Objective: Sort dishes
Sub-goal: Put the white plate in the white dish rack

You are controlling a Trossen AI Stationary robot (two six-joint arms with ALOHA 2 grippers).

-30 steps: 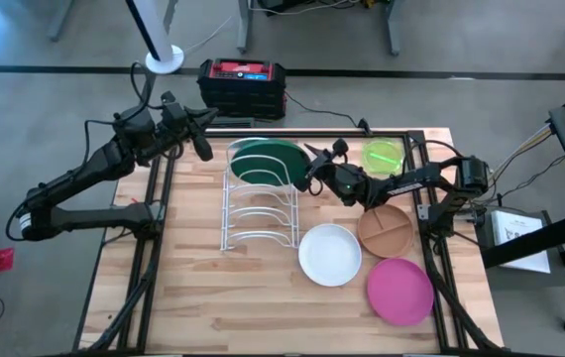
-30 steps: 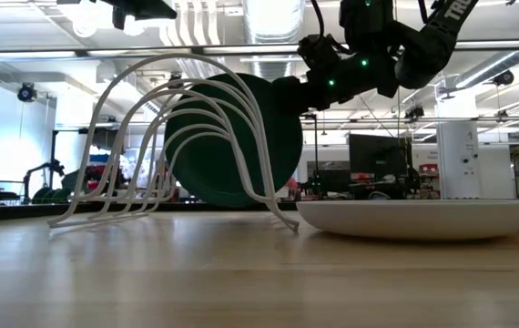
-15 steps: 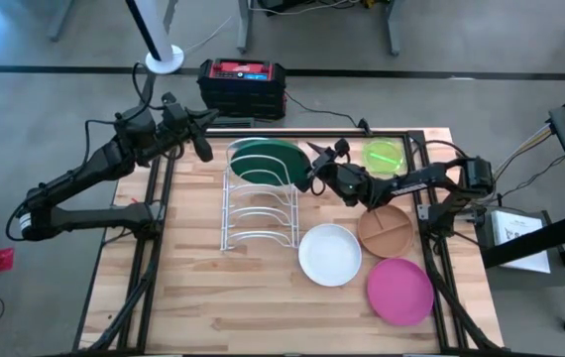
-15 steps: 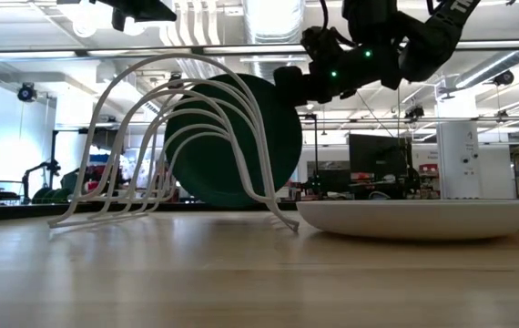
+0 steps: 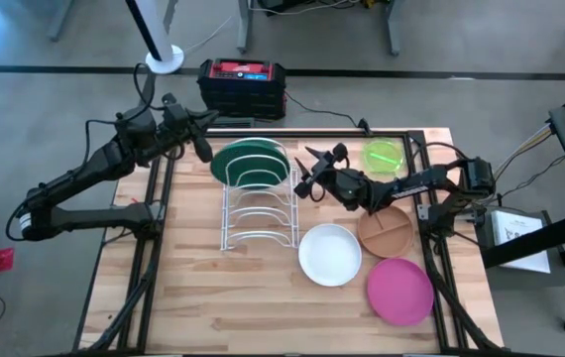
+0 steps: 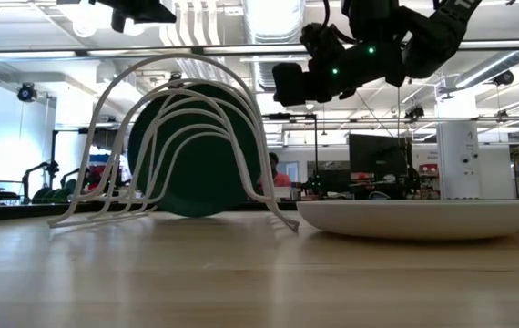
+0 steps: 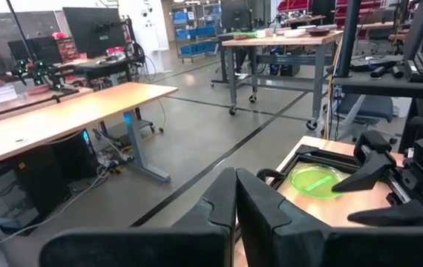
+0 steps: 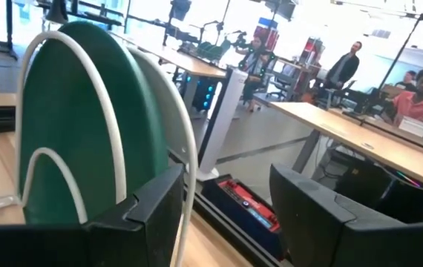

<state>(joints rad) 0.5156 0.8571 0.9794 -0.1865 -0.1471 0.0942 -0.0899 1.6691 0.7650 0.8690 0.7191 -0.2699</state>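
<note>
High view, dark green plate (image 5: 253, 163) upright in rack (image 5: 255, 210), right hand (image 5: 307, 180) just beside, open, empty.

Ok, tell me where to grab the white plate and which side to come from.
Take the white plate by its raised rim, probably at the edge toward the rack, coming down from above. It lies flat on the table, so only the thin lip gives the fingers something to pinch; the right gripper hangs nearest.
</note>
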